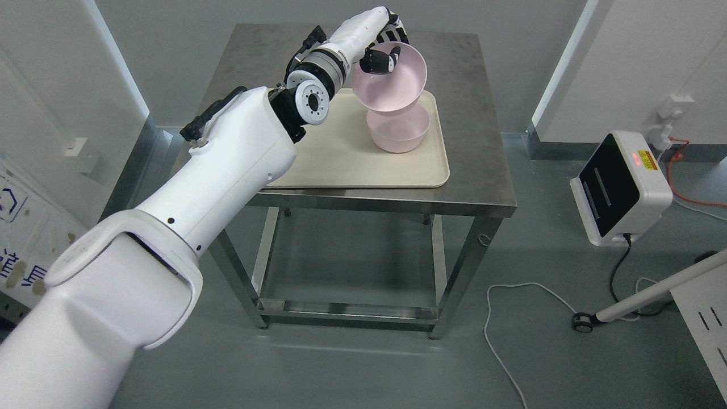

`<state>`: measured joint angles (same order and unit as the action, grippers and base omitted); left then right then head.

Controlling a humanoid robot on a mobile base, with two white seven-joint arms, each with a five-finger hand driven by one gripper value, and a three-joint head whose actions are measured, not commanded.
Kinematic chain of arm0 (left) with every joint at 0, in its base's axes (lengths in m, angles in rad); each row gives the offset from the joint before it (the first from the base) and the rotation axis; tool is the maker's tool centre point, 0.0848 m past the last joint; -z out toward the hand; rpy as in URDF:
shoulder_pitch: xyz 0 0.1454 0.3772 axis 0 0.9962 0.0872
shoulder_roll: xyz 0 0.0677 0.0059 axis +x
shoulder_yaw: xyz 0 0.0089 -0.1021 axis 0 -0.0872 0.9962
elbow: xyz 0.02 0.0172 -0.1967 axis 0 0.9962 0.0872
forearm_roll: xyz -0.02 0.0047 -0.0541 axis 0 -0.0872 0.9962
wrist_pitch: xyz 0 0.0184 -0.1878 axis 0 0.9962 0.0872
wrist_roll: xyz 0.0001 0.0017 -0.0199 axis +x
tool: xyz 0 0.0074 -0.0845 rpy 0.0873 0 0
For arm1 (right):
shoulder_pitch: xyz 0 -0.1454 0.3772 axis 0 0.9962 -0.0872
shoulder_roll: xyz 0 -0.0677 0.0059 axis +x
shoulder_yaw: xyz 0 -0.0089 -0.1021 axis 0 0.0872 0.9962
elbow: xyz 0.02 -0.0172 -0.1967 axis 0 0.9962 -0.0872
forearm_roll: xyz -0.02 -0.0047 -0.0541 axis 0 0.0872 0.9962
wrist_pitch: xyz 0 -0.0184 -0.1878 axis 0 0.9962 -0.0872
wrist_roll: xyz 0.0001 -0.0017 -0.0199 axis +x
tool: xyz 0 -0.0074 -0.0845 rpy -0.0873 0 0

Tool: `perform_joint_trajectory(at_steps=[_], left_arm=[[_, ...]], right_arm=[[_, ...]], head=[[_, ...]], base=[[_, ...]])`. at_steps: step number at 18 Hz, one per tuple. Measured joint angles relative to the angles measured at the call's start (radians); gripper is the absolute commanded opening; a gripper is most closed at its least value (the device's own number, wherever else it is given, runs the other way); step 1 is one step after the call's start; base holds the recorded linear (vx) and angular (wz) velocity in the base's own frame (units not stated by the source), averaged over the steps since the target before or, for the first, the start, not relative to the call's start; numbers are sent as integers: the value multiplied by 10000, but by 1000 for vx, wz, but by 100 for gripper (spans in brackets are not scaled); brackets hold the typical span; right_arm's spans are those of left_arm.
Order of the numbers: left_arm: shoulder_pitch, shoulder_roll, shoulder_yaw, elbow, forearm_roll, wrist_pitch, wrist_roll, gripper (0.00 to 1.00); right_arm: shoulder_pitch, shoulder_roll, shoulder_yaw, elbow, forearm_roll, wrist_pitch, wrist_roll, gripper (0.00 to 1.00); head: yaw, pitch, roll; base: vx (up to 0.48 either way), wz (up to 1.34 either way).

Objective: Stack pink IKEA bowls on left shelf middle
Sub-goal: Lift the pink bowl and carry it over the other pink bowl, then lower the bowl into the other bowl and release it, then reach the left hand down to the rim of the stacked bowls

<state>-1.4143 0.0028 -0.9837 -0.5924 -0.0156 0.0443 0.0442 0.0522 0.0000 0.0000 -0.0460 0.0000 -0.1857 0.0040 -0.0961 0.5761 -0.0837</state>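
Note:
My left hand (385,57) is shut on the rim of a pink bowl (392,85), with the thumb inside the bowl and the fingers outside. It holds the bowl tilted, its opening toward me, just above a second pink bowl (398,132). That second bowl stands upright on a cream tray (352,165) on the steel table (483,170). The held bowl's lower edge overlaps the top of the standing bowl; I cannot tell if they touch. My left arm reaches across the tray from the lower left. The right arm is out of view.
A white device with a black face (619,187) stands on the floor at the right, with cables (511,318) trailing. A white wheeled leg (642,301) lies at the lower right. Grey walls rise behind the table.

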Motion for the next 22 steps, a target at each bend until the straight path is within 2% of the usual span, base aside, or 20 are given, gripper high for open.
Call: perform_joint_trajectory(at_steps=[9, 13, 16, 17, 18, 19, 20, 21, 22], left_arm=[[45, -15, -495, 11, 852, 68, 178, 10], [45, -18, -383, -3, 1002, -11, 279, 22], [43, -21, -171, -10, 1051, -19, 477, 27], [43, -21, -57, -10, 1057, -26, 517, 33], [43, -22, 55, -10, 1060, -33, 541, 45], [47, -22, 157, -10, 1060, -40, 556, 59], [76, -23, 246, -12, 1060, -42, 570, 79], [118, -24, 323, -14, 1060, -35, 570, 86], [168, -24, 394, -24, 1058, -31, 582, 89]], right_arm=[[0, 0, 0, 0, 0, 0, 44, 100], [0, 0, 0, 0, 0, 0, 42, 100], [0, 0, 0, 0, 0, 0, 29, 100], [0, 0, 0, 0, 0, 0, 14, 100], [0, 0, 0, 0, 0, 0, 8, 100], [0, 0, 0, 0, 0, 0, 8, 100], [0, 0, 0, 0, 0, 0, 6, 100], [0, 0, 0, 0, 0, 0, 6, 100], [0, 0, 0, 0, 0, 0, 2, 100]], head=[[0, 0, 0], [0, 0, 0], [0, 0, 0], [0, 0, 0], [0, 0, 0], [0, 0, 0], [0, 0, 0], [0, 0, 0], [0, 0, 0]], base=[[0, 0], [0, 0], [0, 0], [0, 0], [0, 0], [0, 0], [0, 0], [0, 0], [0, 0]])
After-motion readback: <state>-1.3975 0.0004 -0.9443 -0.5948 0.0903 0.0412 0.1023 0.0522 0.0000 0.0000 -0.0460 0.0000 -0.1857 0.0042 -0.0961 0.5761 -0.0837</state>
